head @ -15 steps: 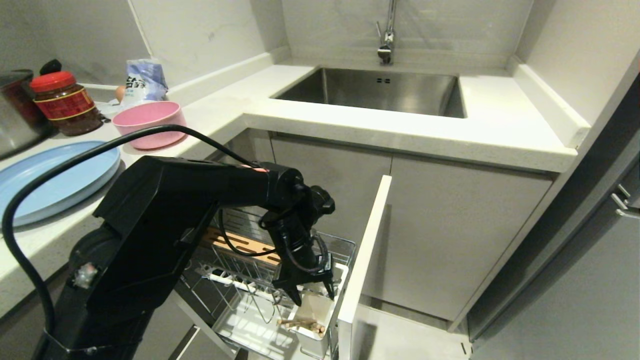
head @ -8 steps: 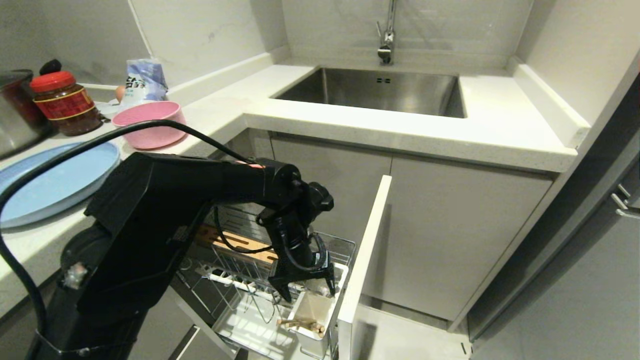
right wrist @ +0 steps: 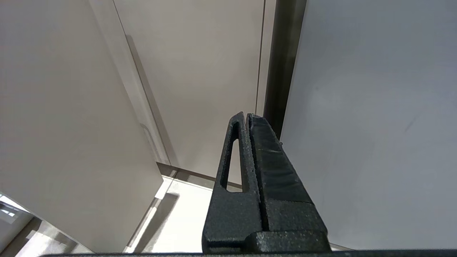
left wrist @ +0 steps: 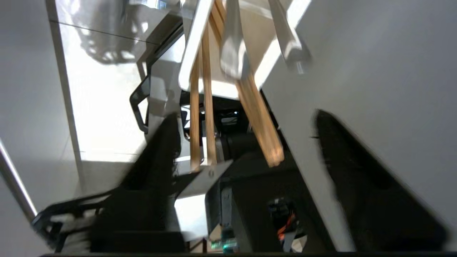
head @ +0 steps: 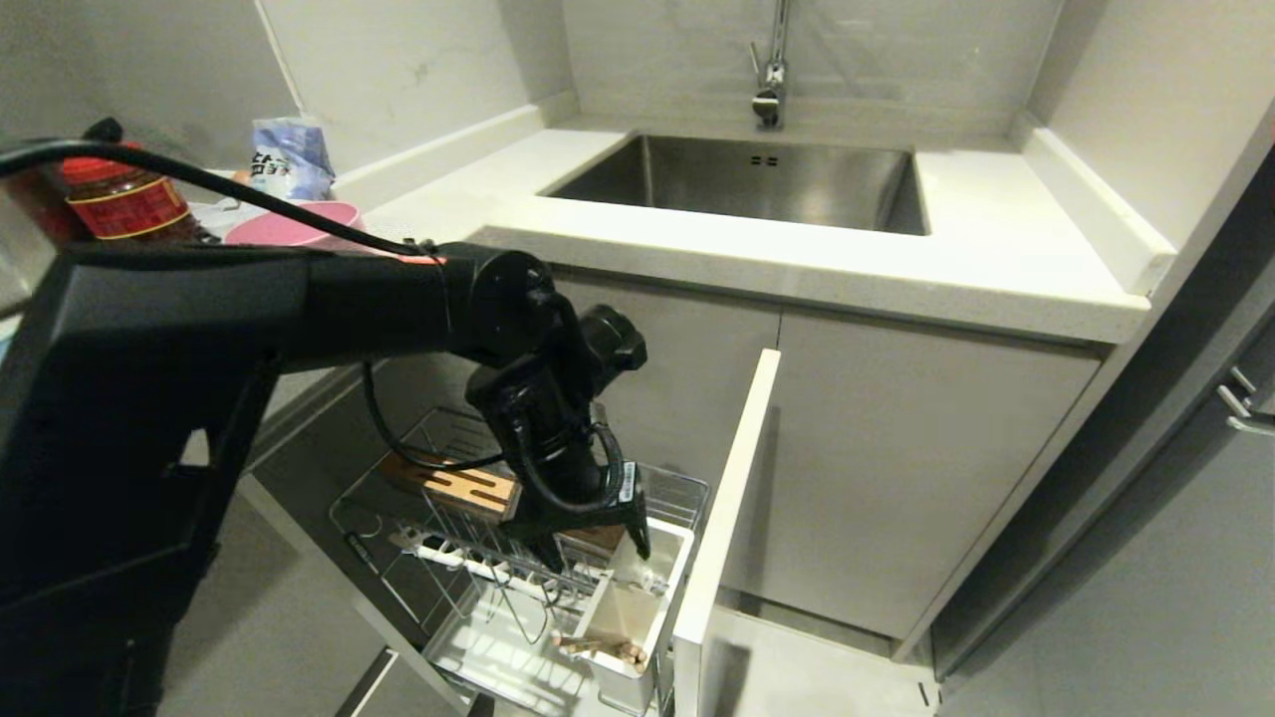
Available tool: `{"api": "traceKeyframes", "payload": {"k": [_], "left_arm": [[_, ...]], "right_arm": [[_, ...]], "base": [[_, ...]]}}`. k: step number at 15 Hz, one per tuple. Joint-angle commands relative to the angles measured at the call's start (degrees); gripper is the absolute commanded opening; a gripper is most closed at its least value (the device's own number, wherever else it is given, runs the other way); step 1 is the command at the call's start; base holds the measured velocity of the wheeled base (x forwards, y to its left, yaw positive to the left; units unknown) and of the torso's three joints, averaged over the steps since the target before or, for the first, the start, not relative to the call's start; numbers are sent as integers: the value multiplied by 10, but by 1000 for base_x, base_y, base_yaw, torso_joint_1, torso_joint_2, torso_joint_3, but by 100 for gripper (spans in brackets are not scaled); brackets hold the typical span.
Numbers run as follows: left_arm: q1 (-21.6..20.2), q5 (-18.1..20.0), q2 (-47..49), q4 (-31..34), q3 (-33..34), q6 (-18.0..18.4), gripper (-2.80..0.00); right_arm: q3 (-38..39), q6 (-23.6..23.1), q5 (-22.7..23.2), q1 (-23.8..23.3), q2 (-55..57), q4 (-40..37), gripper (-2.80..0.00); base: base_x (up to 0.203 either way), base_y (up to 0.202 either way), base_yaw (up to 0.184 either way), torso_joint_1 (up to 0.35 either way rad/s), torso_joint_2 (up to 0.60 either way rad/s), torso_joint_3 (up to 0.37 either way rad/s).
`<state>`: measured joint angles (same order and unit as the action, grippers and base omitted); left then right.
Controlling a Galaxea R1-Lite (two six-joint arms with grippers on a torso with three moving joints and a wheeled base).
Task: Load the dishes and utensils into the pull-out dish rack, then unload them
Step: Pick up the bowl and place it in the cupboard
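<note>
jaws of the left gripper (head: 590,550) stand apart and grasp nothing in the head view, hanging point-down just above the white plastic utensil cup (head: 637,617) at the front of the chrome wire pull-out dish rack (head: 468,558). pale wooden chopsticks (head: 603,647) lie inside that cup. the small matte pink bowl (head: 289,225) sits on the white stone surface (head: 996,249), partly hidden by the arm.

the left wrist view shows the chopsticks leaning in the cup in two pairs, with two slim shiny utensils among them; the spread jaws flank the sticks' upper ends without touching.

the right wrist view shows the right gripper (right wrist: 248,119) clenched and empty beside grey cabinet panels, parked.

judgement: to lift a utensil well, centre on one pair only, descend straight, clamp near the top ends, and draw up along the cup's axis to avoid snagging the rim or other utensils.
</note>
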<state>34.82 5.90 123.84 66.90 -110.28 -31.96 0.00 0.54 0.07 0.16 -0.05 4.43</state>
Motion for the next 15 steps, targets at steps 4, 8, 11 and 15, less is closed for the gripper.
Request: {"api": "traceKeyframes", "payload": {"k": [4, 8, 11, 15], "left_arm": [[15, -30, -114, 20, 2, -5, -280], [17, -46, -183, 25, 3, -12, -280], [16, -93, -237, 23, 3, -13, -280], [-1, -122, -353, 1, 3, -7, -280]], "right_arm": [[15, 0, 0, 0, 0, 1, -280], [15, 0, 0, 0, 0, 1, -280], [15, 0, 0, 0, 0, 1, -280], [15, 0, 0, 0, 0, 1, -280]], "base": [[0, 0, 0, 0, 0, 0], [0, 0, 0, 0, 0, 0], [0, 0, 0, 0, 0, 0], [0, 0, 0, 0, 0, 0]]}}
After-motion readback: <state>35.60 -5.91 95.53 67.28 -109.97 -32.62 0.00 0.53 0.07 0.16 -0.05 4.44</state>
